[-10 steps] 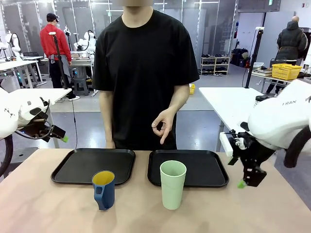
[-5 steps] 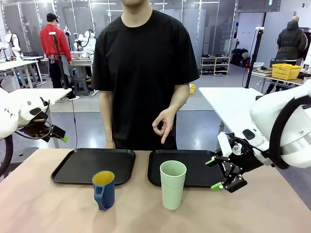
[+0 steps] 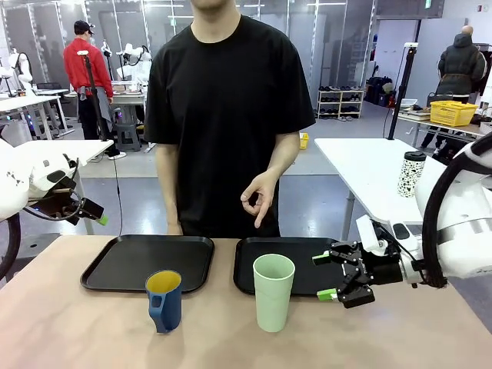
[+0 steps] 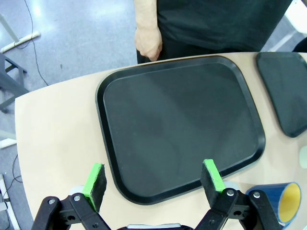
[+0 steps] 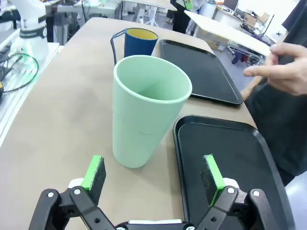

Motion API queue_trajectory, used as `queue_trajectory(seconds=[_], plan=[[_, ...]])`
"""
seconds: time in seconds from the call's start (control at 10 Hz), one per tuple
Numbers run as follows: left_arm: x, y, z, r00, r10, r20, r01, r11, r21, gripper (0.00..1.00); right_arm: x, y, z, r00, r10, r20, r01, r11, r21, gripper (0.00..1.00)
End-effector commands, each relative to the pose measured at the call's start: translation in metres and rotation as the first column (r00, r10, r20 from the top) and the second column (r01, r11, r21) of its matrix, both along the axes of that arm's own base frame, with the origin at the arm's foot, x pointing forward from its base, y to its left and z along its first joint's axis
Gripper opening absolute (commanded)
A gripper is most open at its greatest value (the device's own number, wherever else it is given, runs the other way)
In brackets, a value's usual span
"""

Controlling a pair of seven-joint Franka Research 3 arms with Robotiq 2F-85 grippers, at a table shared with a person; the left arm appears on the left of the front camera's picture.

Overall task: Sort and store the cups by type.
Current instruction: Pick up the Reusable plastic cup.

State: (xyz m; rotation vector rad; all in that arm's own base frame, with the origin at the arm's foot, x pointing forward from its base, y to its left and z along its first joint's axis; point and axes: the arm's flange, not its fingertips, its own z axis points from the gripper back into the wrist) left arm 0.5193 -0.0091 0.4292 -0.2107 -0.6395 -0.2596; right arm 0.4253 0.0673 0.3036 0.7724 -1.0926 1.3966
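The pale mint-green tumbler stands upright on the table in front of the right black tray. The dark blue mug with yellow interior stands to its left, before the left tray. My right gripper is open, lying level and pointing at the tumbler from the right, a short gap away. In the right wrist view the tumbler sits just beyond my open right gripper, with the mug behind it. My left gripper hangs open by the near side of the left tray, with the mug at the corner.
A person in a black shirt stands at the far side, one hand raised above the right tray, the other hand at the left tray's far edge. My left gripper stays over the table, by the left tray's near side.
My right arm has swung in from the right and lowered. Its gripper turned from pointing down to lying level and moved left toward the tumbler. The left arm and both cups stayed put.
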Motion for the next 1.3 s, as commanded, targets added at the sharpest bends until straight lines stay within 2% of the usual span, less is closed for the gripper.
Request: queue_trajectory(seconds=[0.0, 0.2, 0.3, 0.6, 0.7, 0.8, 1.2], plan=[[0.000, 0.000, 0.001, 1.000, 0.006, 0.002, -0.006, 1.000, -0.007, 1.00, 0.012, 0.003, -0.026, 1.000, 0.012, 0.002, -0.012, 0.999, 0.039, 1.00], [0.000, 0.000, 0.001, 1.000, 0.006, 0.002, -0.006, 1.000, -0.007, 1.00, 0.015, 0.001, -0.034, 1.000, 0.006, -0.030, -0.005, 0.999, 0.036, 1.00], [0.000, 0.000, 0.001, 1.000, 0.006, 0.002, -0.006, 1.000, -0.007, 1.00, 0.009, 0.001, -0.010, 0.999, 0.013, -0.030, -0.012, 1.000, 0.023, 1.00], [0.000, 0.000, 0.001, 1.000, 0.006, 0.002, -0.006, 1.000, -0.007, 1.00, 0.009, 0.001, -0.010, 0.999, 0.013, -0.030, -0.012, 1.000, 0.023, 1.00], [0.000, 0.000, 0.001, 1.000, 0.006, 0.002, -0.006, 1.000, -0.007, 1.00, 0.013, 0.000, -0.014, 0.999, 0.012, -0.038, -0.011, 1.000, 0.023, 1.00], [0.000, 0.000, 0.001, 1.000, 0.006, 0.002, -0.006, 1.000, -0.007, 1.00, 0.020, 0.005, -0.022, 0.997, 0.024, -0.080, -0.024, 1.000, 0.006, 1.00], [0.000, 0.000, 0.001, 1.000, 0.006, 0.002, -0.006, 1.000, -0.007, 1.00, 0.034, 0.022, -0.050, 0.989, 0.088, -0.118, -0.073, 0.989, 0.126, 1.00]])
